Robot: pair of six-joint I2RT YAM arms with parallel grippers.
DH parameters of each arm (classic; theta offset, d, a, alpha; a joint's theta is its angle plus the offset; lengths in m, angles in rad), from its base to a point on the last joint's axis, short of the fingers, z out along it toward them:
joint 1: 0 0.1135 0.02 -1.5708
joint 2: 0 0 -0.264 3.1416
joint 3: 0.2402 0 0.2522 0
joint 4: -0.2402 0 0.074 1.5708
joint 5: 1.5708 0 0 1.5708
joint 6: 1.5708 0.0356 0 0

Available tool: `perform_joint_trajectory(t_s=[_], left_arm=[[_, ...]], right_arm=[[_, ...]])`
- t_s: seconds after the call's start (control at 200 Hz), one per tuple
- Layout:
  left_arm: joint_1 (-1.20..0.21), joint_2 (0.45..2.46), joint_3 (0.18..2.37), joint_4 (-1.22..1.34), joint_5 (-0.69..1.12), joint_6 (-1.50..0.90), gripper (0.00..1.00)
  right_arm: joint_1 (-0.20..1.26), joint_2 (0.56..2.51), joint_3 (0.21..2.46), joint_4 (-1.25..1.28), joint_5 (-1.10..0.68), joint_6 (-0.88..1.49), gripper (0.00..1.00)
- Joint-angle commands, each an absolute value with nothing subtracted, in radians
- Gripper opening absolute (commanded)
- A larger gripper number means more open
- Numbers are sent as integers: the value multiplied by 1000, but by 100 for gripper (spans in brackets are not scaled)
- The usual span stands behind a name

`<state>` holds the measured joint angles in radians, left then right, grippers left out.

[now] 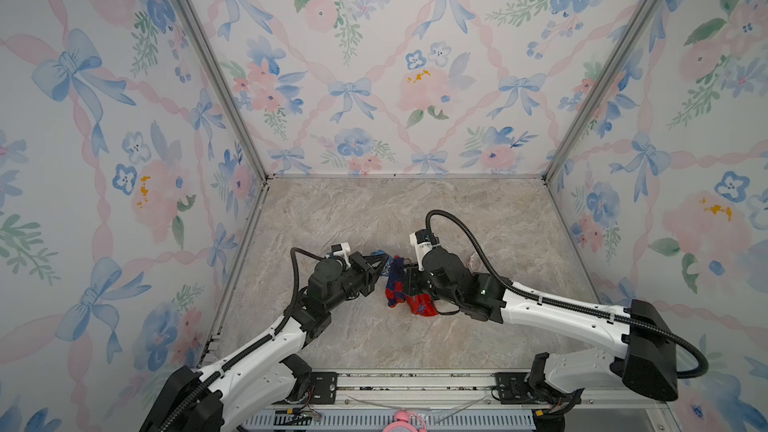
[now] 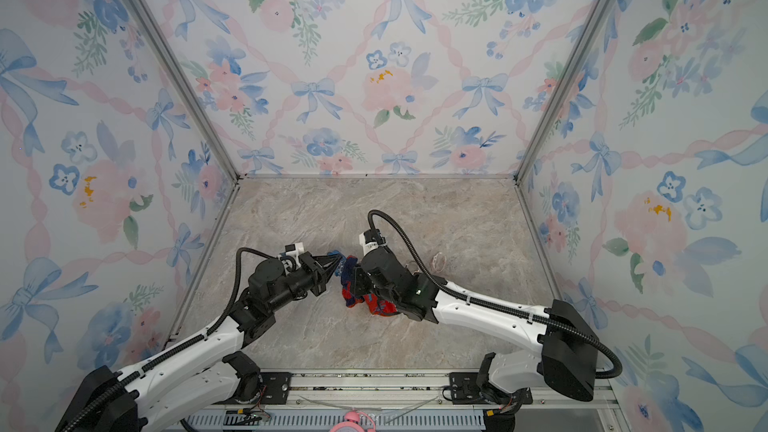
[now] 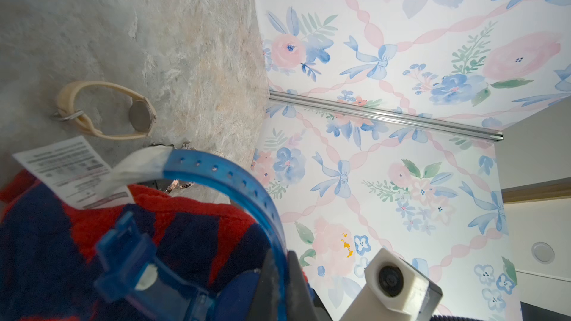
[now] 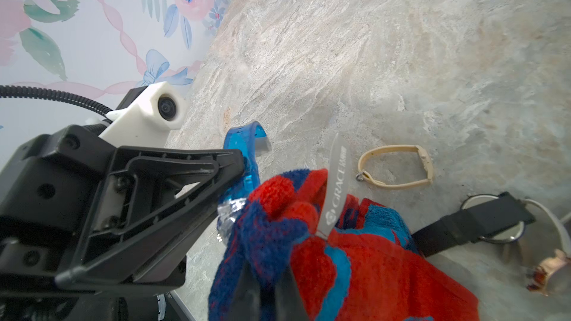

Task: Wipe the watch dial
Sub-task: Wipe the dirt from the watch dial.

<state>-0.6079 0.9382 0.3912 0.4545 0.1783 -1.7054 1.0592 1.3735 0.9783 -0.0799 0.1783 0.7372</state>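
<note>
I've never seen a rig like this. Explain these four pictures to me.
Two robot arms stand at a marble table. Two pictures look down from two overhead cameras; the other two come from cameras on the wrists. The left arm has its jaws shut on a blue watch. The right arm has its jaws shut on a red-and-blue cloth, bunched against that watch. A beige watch and a black-strapped watch lie on the table.

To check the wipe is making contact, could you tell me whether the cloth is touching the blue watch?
Touching: the right wrist view shows the cloth pressed against the blue watch held by the left gripper.
</note>
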Motion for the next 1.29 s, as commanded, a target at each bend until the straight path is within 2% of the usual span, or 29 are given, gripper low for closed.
perform_joint_trajectory(t_s=[0.0, 0.45, 0.825, 1.0, 1.29], left_arm=[[-634, 939, 418, 470, 198, -1696, 0], [-630, 870, 385, 472, 161, -1726, 0], [-599, 876, 364, 464, 159, -1722, 0], [-598, 876, 367, 459, 160, -1721, 0], [-602, 864, 369, 460, 161, -1726, 0]], right_arm=[[1042, 1407, 1037, -54, 166, 740, 0], [993, 1428, 999, -138, 201, 788, 0], [1129, 1298, 1054, -229, 363, 718, 0], [1148, 1295, 1043, -188, 339, 717, 0], [1149, 1420, 1113, -144, 273, 696, 0]])
